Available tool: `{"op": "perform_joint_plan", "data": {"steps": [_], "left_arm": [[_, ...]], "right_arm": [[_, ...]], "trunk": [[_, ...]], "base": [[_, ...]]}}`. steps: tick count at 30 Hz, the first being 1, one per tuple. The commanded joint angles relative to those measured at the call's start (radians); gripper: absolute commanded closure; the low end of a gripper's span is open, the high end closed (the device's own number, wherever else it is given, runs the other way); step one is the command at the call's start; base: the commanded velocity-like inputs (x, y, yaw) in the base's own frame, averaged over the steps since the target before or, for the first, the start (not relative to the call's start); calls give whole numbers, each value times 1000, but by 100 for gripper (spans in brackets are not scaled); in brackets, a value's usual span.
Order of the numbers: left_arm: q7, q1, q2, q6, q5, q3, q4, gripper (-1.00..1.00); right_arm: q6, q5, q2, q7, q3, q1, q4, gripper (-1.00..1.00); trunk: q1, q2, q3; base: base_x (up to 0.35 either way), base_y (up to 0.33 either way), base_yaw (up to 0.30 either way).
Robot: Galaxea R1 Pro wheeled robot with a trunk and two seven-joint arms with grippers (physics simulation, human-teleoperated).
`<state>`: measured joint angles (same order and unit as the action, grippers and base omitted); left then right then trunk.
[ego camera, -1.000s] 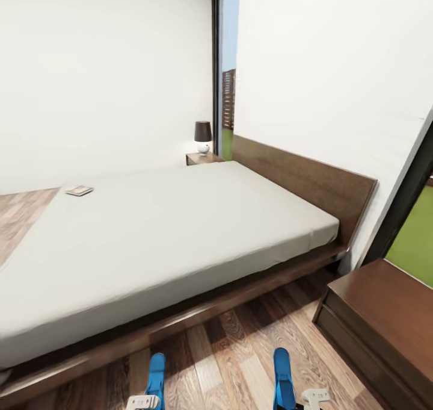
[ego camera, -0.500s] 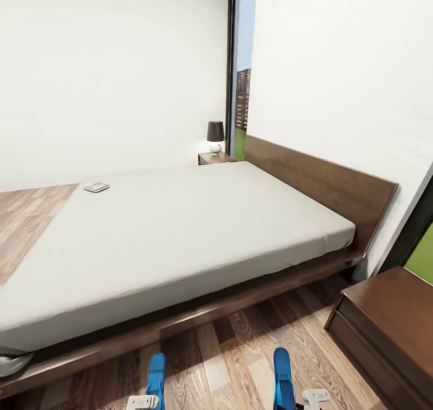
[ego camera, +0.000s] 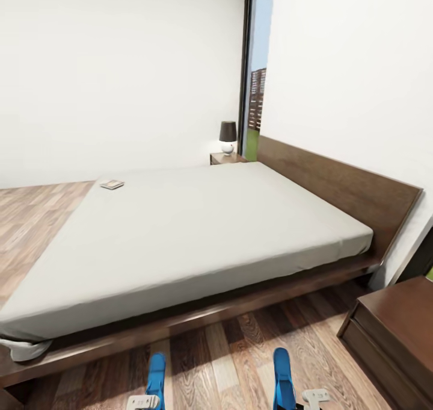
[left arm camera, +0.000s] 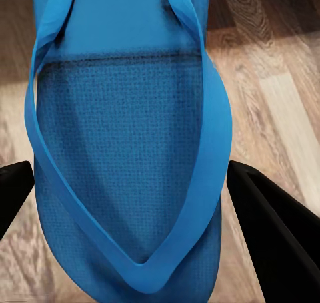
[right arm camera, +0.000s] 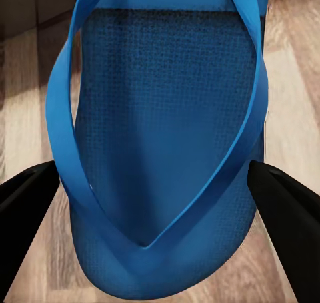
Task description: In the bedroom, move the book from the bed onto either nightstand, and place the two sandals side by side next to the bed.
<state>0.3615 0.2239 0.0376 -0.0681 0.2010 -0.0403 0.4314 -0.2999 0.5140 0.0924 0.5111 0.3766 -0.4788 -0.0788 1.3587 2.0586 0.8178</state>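
Observation:
The pale-grey bed (ego camera: 198,229) on its dark wooden base stretches across the head view. The small book (ego camera: 112,184) lies flat near the mattress's far left corner. One nightstand (ego camera: 226,157) stands at the far side of the headboard; the other nightstand (ego camera: 397,332) is close by at the right. Each blue sandal is held above the plank floor in front of the bed. My left gripper (left arm camera: 133,203) is shut on one sandal (left arm camera: 127,136) (ego camera: 156,374). My right gripper (right arm camera: 157,196) is shut on the other sandal (right arm camera: 167,116) (ego camera: 282,377).
A small dark-shaded lamp (ego camera: 227,136) stands on the far nightstand, beside a tall black-framed window (ego camera: 255,97). Bare wood floor (ego camera: 228,362) runs between me and the bed base and continues past the foot of the bed at the left (ego camera: 36,211).
The whole head view has swung, so the bed, lamp and near nightstand sit further right in the picture. Both sandals keep the same place in my grippers.

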Motion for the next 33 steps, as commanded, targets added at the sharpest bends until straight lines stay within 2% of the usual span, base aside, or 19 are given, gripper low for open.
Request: {"op": "perform_joint_plan", "data": {"steps": [1,33], "left_arm": [[2,1,1,-2,9,-4,-1,100],[2,1,1,-2,9,-4,-2,100]], "right_arm": [[-5,11,-1,7,8,-1,-4,100],[-5,11,-1,6,8,-1,-4,100]], "trunk": [[0,0,1],[0,0,1]], "base": [[0,0,149],[0,0,149]]}}
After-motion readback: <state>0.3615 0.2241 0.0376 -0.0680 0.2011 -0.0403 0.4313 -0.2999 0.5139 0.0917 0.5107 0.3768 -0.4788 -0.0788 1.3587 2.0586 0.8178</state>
